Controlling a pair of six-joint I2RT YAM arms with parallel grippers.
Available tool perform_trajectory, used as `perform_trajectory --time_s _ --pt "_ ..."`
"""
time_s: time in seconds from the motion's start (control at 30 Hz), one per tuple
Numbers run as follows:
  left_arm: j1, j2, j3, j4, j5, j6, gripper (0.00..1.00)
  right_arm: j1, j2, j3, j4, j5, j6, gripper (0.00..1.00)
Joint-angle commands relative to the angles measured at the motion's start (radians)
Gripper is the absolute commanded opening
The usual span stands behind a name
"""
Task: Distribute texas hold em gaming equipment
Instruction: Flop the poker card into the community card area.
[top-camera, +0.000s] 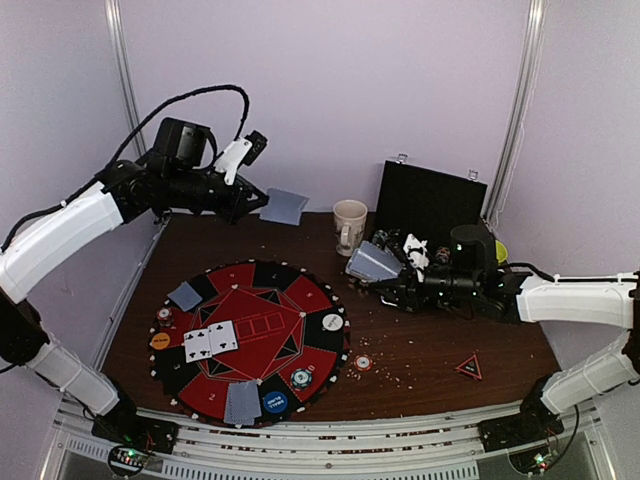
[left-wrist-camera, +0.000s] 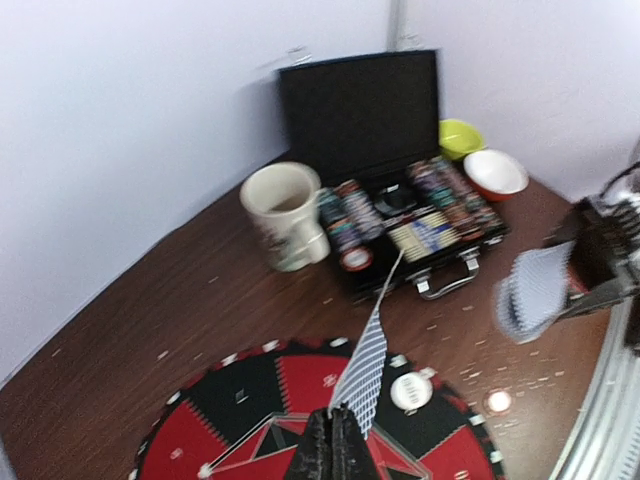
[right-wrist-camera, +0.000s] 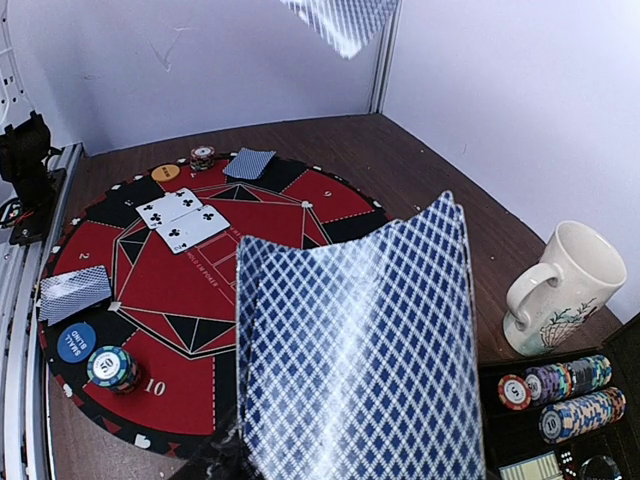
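Pinching one blue-backed playing card, left end effector hangs high, over back edge of round red-black felt mat, w/ right end effector clamping blue-backed deck.

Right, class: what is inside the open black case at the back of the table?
Rows of striped-edge poker chips lie in the case, with paler pieces at the front, too blurred to name. Anything beneath the chips is covered.

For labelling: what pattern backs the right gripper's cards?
Blue-and-white diamond lattice on the cards, clearest in right wrist view.
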Motion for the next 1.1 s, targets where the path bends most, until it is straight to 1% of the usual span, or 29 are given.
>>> perform_trajectory --time_s 0.0,0.1,0.23,0.37,0.43,0.5,0.57,0.8,0.93,1.0,1.07 --pt "-0.014 0.074 -0.028 -0.302 -0.573 0.077 0.0 -0.006 -0.039 -0.006 0.025 0.008 0.002 0.48" --pt "-0.043 0.141 -0.092 -0.349 -0.739 0.066 0.0 -0.006 -0.039 0.0 0.015 0.008 0.002 0.48" --pt "-0.091 0.241 -0.132 -0.341 -0.903 0.058 0.0 -0.006 -0.039 0.003 0.008 0.009 -0.002 0.48" --pt "-0.165 0.361 -0.126 -0.274 -1.015 0.084 0.0 -0.006 -0.036 0.006 0.011 0.01 0.0 0.48" --pt "-0.203 0.425 -0.121 -0.264 -1.037 0.109 0.0 -0.006 -0.034 0.009 0.01 0.009 0.001 0.48" --pt "-0.229 0.463 -0.129 -0.263 -1.021 0.122 0.0 -0.006 -0.035 0.01 0.009 0.01 0.001 0.48" --pt "-0.241 0.476 -0.152 -0.264 -0.967 0.126 0.0 -0.006 -0.038 0.011 0.004 0.012 -0.004 0.48" --pt "-0.252 0.467 -0.233 -0.319 -0.723 0.113 0.0 -0.006 -0.043 0.01 -0.005 0.013 -0.014 0.48" --pt "-0.252 0.46 -0.253 -0.322 -0.612 0.106 0.0 -0.006 -0.039 0.012 -0.002 0.009 -0.01 0.48" --pt "-0.252 0.452 -0.256 -0.319 -0.57 0.105 0.0 -0.006 -0.037 0.011 -0.002 0.009 -0.01 0.48" --pt "-0.252 0.447 -0.261 -0.319 -0.556 0.103 0.0 -0.006 -0.039 0.011 -0.003 0.009 -0.012 0.48"
